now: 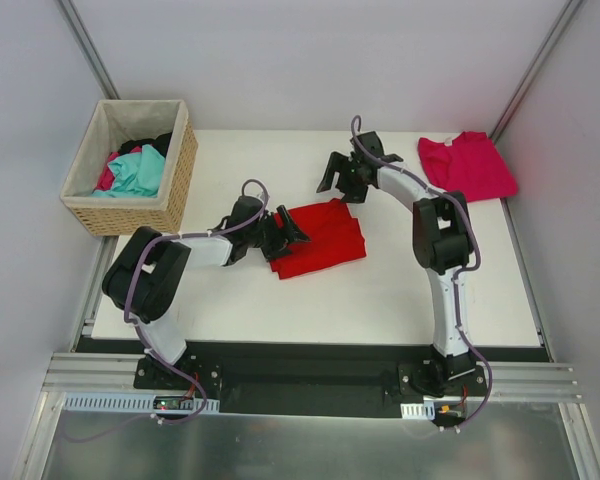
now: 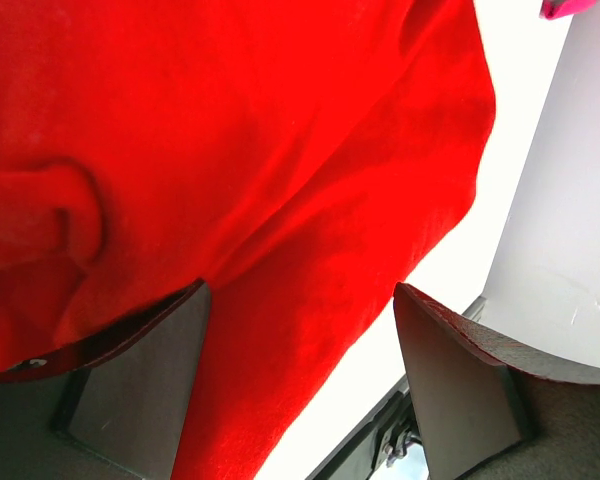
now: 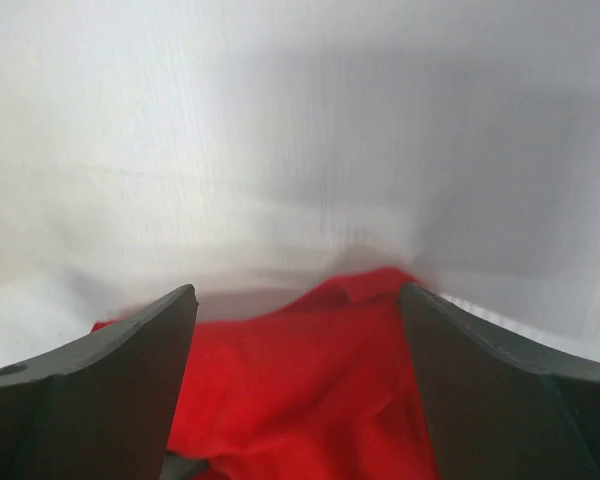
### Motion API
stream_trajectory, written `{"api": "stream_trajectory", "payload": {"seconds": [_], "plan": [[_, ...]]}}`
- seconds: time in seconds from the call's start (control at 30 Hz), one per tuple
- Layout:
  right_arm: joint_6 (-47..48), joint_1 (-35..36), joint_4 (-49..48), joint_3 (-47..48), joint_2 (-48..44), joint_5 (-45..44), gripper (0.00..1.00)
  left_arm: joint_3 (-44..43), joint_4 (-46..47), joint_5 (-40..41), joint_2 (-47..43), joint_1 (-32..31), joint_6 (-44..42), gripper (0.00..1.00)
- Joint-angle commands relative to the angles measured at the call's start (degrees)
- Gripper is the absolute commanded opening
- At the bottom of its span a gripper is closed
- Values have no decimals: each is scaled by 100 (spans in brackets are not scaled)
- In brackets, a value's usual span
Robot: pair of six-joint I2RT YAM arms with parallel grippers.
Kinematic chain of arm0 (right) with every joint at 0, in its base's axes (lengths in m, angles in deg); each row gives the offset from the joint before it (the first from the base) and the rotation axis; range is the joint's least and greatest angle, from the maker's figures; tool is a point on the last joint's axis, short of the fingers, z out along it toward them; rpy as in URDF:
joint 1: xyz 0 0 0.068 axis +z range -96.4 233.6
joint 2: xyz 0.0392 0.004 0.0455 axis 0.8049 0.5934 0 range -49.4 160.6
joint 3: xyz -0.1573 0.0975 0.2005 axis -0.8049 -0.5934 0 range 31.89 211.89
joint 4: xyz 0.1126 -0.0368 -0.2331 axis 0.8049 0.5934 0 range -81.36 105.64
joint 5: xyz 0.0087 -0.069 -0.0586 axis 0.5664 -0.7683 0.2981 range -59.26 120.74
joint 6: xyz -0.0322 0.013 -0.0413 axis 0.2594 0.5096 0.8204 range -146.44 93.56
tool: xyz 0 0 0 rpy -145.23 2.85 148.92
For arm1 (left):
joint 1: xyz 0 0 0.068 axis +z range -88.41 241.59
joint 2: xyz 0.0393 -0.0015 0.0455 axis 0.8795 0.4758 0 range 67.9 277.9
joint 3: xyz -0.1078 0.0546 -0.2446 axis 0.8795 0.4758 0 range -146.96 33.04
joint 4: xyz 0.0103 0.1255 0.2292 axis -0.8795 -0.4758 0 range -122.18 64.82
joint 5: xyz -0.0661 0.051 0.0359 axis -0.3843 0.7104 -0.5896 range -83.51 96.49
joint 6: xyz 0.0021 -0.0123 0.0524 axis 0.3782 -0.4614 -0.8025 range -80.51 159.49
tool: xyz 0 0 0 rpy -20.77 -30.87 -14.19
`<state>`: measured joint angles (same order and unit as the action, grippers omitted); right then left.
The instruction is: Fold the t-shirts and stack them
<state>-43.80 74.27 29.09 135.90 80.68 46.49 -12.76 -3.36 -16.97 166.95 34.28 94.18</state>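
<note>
The bright red t-shirt (image 1: 322,238) lies folded to a rough rectangle at the table's middle. It fills the left wrist view (image 2: 280,150) and shows low in the right wrist view (image 3: 300,390). My left gripper (image 1: 292,232) is open at the shirt's left edge, its jaws apart with the cloth's edge between them. My right gripper (image 1: 342,178) is open just beyond the shirt's far edge, holding nothing. The magenta-pink t-shirt (image 1: 467,165) lies folded at the far right corner of the table, with a sliver in the left wrist view (image 2: 575,8).
A wicker basket (image 1: 176,175) lined with white cloth stands off the table's far left corner, holding teal, pink and black clothes (image 1: 137,170). White enclosure walls ring the table (image 1: 360,300). The table's near edge meets a metal rail.
</note>
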Motion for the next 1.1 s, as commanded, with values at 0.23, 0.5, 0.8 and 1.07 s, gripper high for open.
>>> {"api": "stream_trajectory", "payload": {"seconds": [0.23,0.5,0.8,1.07], "plan": [[67,-502,504,1412,642,-345,87,273,-574,61,-184,-11,-99,75],[347,-248,293,175,-1185,-406,87,54,-732,61,-604,-20,-178,76],[779,640,1110,-714,-3198,-1135,88,-1448,-1953,-80,-1246,-20,-723,78],[638,1211,1163,-2093,-4060,-1731,88,-1810,-2349,105,-1300,59,-961,80]]}}
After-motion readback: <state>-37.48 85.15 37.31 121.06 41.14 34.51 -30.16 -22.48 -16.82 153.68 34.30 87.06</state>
